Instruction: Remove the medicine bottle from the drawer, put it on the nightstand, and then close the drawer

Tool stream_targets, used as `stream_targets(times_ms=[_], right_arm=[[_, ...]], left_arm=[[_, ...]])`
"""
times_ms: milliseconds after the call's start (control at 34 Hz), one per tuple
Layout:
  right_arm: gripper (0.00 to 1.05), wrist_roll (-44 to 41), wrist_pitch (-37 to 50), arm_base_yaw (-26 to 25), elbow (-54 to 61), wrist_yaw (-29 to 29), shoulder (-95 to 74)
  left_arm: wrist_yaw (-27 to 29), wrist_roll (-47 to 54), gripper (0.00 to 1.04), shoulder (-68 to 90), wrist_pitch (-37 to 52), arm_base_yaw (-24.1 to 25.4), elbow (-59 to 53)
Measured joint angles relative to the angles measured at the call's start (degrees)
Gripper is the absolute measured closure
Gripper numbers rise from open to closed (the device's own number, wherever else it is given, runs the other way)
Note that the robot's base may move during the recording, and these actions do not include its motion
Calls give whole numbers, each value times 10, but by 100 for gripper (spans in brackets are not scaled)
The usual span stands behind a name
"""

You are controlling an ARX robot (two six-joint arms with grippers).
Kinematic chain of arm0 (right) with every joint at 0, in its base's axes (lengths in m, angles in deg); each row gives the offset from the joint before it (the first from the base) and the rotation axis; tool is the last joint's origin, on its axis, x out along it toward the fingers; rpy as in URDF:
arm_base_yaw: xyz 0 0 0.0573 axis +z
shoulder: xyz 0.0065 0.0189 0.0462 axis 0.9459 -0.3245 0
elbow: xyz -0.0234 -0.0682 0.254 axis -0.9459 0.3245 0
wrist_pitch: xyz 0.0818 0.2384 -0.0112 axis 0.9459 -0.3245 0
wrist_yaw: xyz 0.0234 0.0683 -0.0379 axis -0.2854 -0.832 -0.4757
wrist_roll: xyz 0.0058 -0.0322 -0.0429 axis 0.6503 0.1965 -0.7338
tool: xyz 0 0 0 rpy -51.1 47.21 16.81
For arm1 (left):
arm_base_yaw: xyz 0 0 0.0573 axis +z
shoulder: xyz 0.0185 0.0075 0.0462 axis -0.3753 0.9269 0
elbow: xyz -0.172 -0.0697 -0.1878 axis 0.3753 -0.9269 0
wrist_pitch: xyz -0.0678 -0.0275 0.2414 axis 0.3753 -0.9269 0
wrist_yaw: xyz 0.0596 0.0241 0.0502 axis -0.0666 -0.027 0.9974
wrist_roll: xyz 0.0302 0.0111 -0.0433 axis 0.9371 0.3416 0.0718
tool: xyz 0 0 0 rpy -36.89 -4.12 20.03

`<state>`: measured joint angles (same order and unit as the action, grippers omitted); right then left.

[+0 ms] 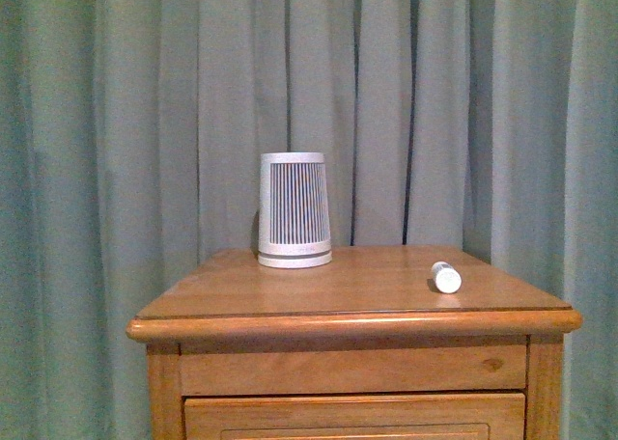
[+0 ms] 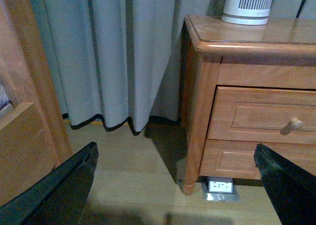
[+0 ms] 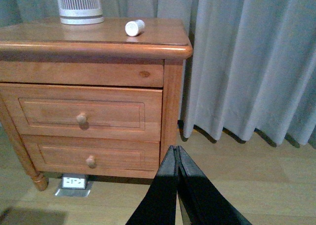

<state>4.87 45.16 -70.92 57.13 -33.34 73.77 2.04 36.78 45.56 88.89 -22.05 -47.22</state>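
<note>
The medicine bottle (image 1: 446, 277) lies on its side on the nightstand (image 1: 319, 286) top, near the right front edge; it also shows in the right wrist view (image 3: 134, 27). The upper drawer (image 3: 84, 112) is pushed in flush, its knob (image 3: 81, 118) showing; the left wrist view shows it too (image 2: 261, 116). My left gripper (image 2: 177, 185) is open and empty, low over the floor to the left of the nightstand. My right gripper (image 3: 177, 151) is shut on nothing, low in front of the nightstand's right corner. Neither arm shows in the front view.
A white-grey ribbed device (image 1: 294, 210) stands at the back of the nightstand top. The lower drawer (image 3: 89, 156) is shut. A floor socket (image 3: 75, 181) sits under the nightstand. Grey curtains (image 1: 145, 122) hang behind. A wooden bed frame (image 2: 24, 111) stands left of my left gripper.
</note>
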Motion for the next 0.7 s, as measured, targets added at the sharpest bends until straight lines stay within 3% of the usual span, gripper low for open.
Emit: stream_targets(times_ms=[206,441,705], right_arm=[[101,0,0,0,0,0,0],[54,0,0,0,0,0,0],[8,0,0,0,0,0,0]], left_arm=[[0,0,7,0,0,0,0],[0,0,7,0,0,0,0],[0,0,7,0,0,0,0]])
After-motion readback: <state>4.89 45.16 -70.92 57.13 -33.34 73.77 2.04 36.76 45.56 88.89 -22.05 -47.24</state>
